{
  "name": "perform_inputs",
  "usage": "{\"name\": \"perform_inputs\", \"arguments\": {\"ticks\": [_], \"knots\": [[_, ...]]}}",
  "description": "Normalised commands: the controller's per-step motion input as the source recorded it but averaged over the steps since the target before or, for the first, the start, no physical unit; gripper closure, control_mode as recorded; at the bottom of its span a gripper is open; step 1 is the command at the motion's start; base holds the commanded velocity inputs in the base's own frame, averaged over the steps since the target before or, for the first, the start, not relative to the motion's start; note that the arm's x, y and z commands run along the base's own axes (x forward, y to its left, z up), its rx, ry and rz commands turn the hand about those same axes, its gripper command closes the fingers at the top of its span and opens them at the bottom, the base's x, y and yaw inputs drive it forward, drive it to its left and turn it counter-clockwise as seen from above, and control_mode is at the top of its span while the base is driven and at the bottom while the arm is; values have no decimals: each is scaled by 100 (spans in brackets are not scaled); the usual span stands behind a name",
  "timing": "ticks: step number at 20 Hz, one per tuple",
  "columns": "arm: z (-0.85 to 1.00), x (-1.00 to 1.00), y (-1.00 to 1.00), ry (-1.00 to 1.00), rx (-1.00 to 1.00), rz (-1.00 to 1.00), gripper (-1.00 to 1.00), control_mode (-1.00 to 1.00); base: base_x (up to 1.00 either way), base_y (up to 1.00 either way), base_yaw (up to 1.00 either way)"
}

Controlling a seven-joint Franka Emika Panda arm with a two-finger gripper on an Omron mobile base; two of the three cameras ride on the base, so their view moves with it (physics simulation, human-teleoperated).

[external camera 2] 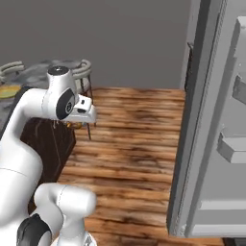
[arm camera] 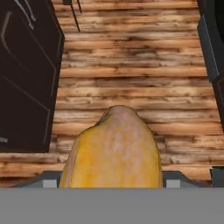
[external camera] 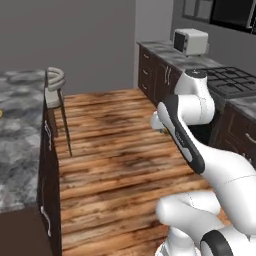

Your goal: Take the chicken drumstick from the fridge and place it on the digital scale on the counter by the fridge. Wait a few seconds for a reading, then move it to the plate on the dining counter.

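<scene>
Orange-brown chicken drumstick (arm camera: 114, 151) in jaws, over floor

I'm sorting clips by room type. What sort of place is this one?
A home kitchen, rendered rather than real. Signs: a gas stove set in the dark cabinets along the wall, a toaster oven on the stone top beside it, and an open fridge with door racks. A chicken drumstick sits in the tool.
</scene>
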Motion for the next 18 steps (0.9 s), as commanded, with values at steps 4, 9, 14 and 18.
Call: {"name": "perform_inputs", "arguments": {"ticks": [4,9,14,18], "knots": [[0,0,0,0,0,0,100,100,100,-34,0],[0,0,0,0,0,0,100,100,100,-2,0],[0,0,0,0,0,0,100,100,97,0,-9],[0,0,0,0,0,0,100,100,86,0,-32]]}}
